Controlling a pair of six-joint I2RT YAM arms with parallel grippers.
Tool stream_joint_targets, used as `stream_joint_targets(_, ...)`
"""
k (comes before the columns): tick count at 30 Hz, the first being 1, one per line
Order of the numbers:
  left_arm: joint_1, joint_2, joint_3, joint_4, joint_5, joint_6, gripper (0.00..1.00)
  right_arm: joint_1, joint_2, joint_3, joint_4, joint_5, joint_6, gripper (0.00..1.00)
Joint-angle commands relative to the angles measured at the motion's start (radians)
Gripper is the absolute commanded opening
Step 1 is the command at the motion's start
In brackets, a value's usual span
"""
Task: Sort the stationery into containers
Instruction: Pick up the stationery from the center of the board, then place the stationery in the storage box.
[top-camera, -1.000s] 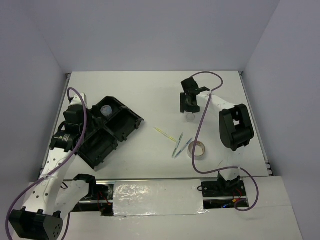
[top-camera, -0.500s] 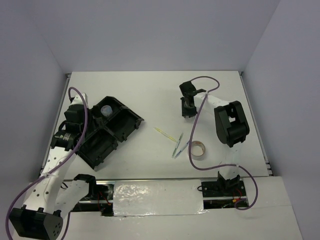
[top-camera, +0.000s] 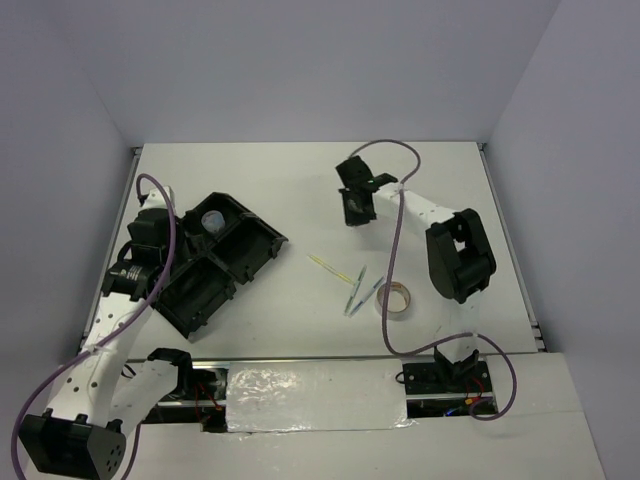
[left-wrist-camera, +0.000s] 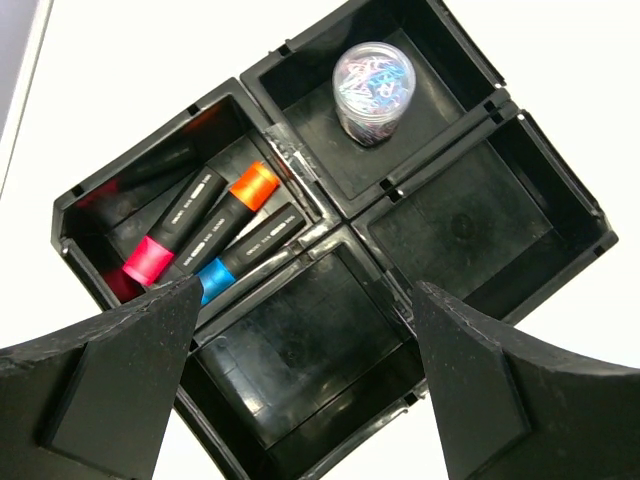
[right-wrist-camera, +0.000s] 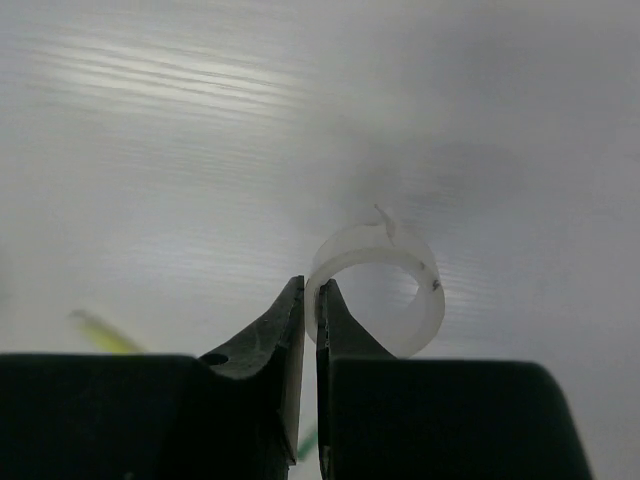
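My right gripper (right-wrist-camera: 311, 291) is shut on the wall of the small clear ring (right-wrist-camera: 390, 285) and holds it above the table. In the top view that gripper (top-camera: 355, 207) hangs at the back centre right, and the ring is hidden there. My left gripper (left-wrist-camera: 305, 300) stands open over the black organiser tray (left-wrist-camera: 560, 190), with nothing between its fingers. One compartment holds highlighters with orange (left-wrist-camera: 252, 186), pink (left-wrist-camera: 150, 258) and blue (left-wrist-camera: 210, 279) ends. Another holds a translucent cup (left-wrist-camera: 373, 85) of clips. Two slim pens (top-camera: 361, 290), a yellow stick (top-camera: 329, 267) and a beige tape roll (top-camera: 394, 298) lie on the table.
The tray (top-camera: 250, 255) sits at the left, turned diagonally, with two compartments showing only black floor. White walls close the table at the back and both sides. The right arm's purple cable (top-camera: 400, 250) loops over the pens' side of the table.
My right gripper closed on the clear ring, then carried it a little to the left. The left arm has not moved.
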Motion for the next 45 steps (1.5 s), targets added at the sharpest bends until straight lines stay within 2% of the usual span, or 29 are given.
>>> stream_joint_targets(1, -0.003, -0.026, 0.016, 0.024, -0.06, -0.026, 0.99, 0.157, -0.107, 0.146, 0.009, -0.021, -0.04, 0.05)
stream_joint_targets(6, 0.0, -0.052, 0.016, 0.015, -0.129, -0.046, 0.99, 0.362, -0.01, 0.407, -0.058, -0.028, -0.058, 0.06)
stream_joint_targets(8, 0.0, -0.051, 0.016, 0.013, -0.129, -0.046, 0.99, 0.402, 0.068, 0.544, -0.115, -0.025, -0.062, 0.06)
stream_joint_targets(13, 0.005, -0.051, 0.02, 0.004, -0.139, -0.052, 0.99, 0.504, 0.194, 0.727, -0.182, 0.002, -0.062, 0.08)
stream_joint_targets(20, 0.025, -0.1, 0.016, 0.013, -0.152, -0.071, 0.99, 0.541, 0.24, 0.695, -0.098, -0.047, -0.063, 0.1)
stream_joint_targets(27, 0.026, -0.088, 0.016, 0.013, -0.139, -0.065, 0.99, 0.564, 0.327, 0.743, -0.067, -0.068, -0.083, 0.11)
stream_joint_targets(38, 0.029, -0.086, 0.016, 0.015, -0.126, -0.058, 0.99, 0.559, 0.444, 0.807, -0.032, -0.039, -0.091, 0.23)
stream_joint_targets(42, 0.029, -0.085, 0.014, 0.016, -0.12, -0.057, 0.99, 0.55, 0.456, 0.817, -0.031, -0.039, -0.088, 0.32)
stream_joint_targets(43, 0.029, -0.085, 0.016, 0.018, -0.118, -0.055, 0.99, 0.545, 0.452, 0.809, -0.014, -0.044, -0.089, 0.41)
stream_joint_targets(45, 0.029, -0.085, 0.014, 0.018, -0.112, -0.054, 0.99, 0.544, 0.433, 0.788, 0.009, -0.053, -0.089, 0.52)
